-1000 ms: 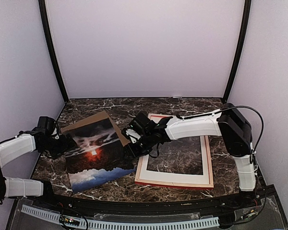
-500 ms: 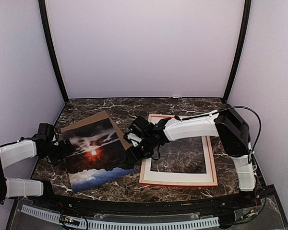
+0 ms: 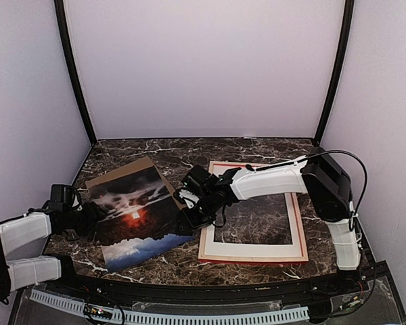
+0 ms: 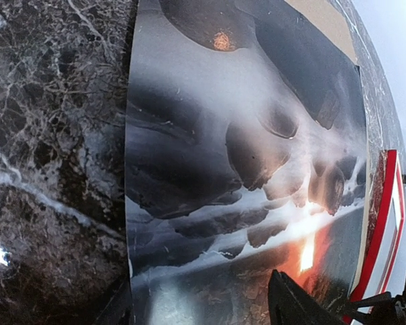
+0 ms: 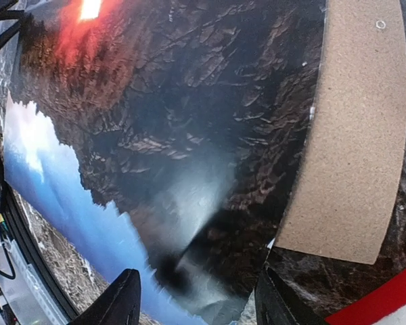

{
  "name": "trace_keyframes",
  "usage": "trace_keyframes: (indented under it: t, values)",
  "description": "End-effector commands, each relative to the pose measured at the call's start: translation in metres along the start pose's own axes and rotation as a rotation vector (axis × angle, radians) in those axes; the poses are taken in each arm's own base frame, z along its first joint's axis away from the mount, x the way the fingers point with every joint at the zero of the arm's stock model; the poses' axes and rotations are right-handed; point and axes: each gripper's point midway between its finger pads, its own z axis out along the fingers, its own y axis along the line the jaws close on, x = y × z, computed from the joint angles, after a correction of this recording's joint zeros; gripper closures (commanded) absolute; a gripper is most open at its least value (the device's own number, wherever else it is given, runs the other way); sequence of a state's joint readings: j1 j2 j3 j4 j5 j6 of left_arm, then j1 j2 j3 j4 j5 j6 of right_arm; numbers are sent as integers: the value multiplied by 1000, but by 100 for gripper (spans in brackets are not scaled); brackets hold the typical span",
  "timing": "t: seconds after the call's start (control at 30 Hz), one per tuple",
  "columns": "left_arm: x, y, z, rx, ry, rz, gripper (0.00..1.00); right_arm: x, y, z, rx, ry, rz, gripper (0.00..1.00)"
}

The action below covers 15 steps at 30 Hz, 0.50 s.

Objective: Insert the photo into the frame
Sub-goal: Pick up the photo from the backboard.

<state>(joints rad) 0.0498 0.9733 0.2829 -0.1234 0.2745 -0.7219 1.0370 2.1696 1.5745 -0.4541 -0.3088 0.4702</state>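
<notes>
The photo (image 3: 139,215) lies left of centre on a brown backing board (image 3: 125,169). It fills the left wrist view (image 4: 243,169) and the right wrist view (image 5: 169,115). The red frame (image 3: 254,261) lies flat to the right, a white-grey mat (image 3: 250,249) inside it. My left gripper (image 3: 93,218) is low at the photo's left edge. Its fingers stand apart, and that edge runs between them (image 4: 199,315). My right gripper (image 3: 189,217) is at the photo's right edge. It is open, its fingers straddling a near corner (image 5: 199,301) of the print.
The dark marble table (image 3: 189,152) is enclosed by pale walls and two black posts (image 3: 74,74). A black rail (image 3: 189,291) runs along the near edge. A strip of the frame's red side (image 4: 386,217) shows beyond the photo in the left wrist view.
My left gripper has dropped toward the near side along the photo's left edge and its jaws have narrowed. The right gripper shifted slightly, and the frame slid a little to the right and squared up.
</notes>
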Motion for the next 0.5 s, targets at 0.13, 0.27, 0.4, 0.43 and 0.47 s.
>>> trace_keyframes:
  t: [0.13,0.27,0.4,0.43,0.47]
  values:
    - [25,-2,-2,61,91,-44,43,14,8,13,-95,26,61,45]
    - [20,-17,-9,116,81,-31,50,10,5,7,-118,3,97,46]
    - [13,-31,-17,160,64,-10,52,6,3,1,-138,-18,111,46]
    - [10,-35,-19,170,58,-4,53,6,2,0,-140,-19,112,46]
    - [9,-38,-21,184,57,4,53,6,1,0,-141,-19,114,46]
